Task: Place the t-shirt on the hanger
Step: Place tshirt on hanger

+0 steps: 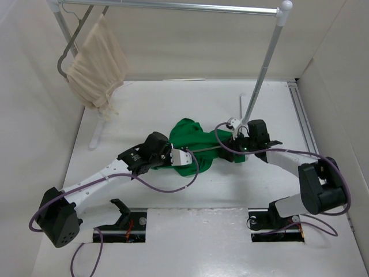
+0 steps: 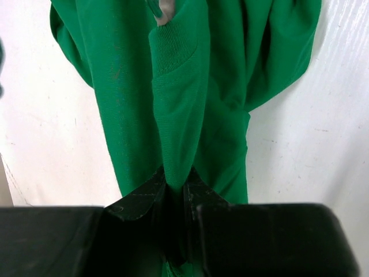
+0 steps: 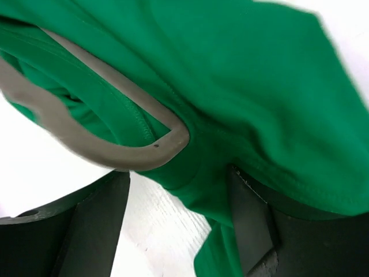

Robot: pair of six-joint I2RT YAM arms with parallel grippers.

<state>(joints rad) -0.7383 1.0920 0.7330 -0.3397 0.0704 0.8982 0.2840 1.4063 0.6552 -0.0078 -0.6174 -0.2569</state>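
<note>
Pinching a fold of the t-shirt (image 2: pixel 190 104), L gripper (image 2: pixel 174 186) is clamped tight on cloth, mid-tabletop (image 1: pixel 173 104). Just beyond, twd the right edge, R gripper (image 3: pixel 179 187) has its jaws apart, straddling the hanger (image 3: pixel 167 144) end + shirt cloth, gripping neither. Hanger looks partly buried in the bunched shirt. Risks: R closing here may pin cloth and hanger together; L pulling could drag the shirt off the hanger arm or slide the hanger. Far left corner: rack (image 1: pixel 173 7) w/ beige garment (image 1: pixel 95 63), not involved.

Bright green t-shirt (image 1: pixel 190 144) crumpled in a heap, greyish-brown hanger (image 3: pixel 176 141) corner lying among its folds
</note>
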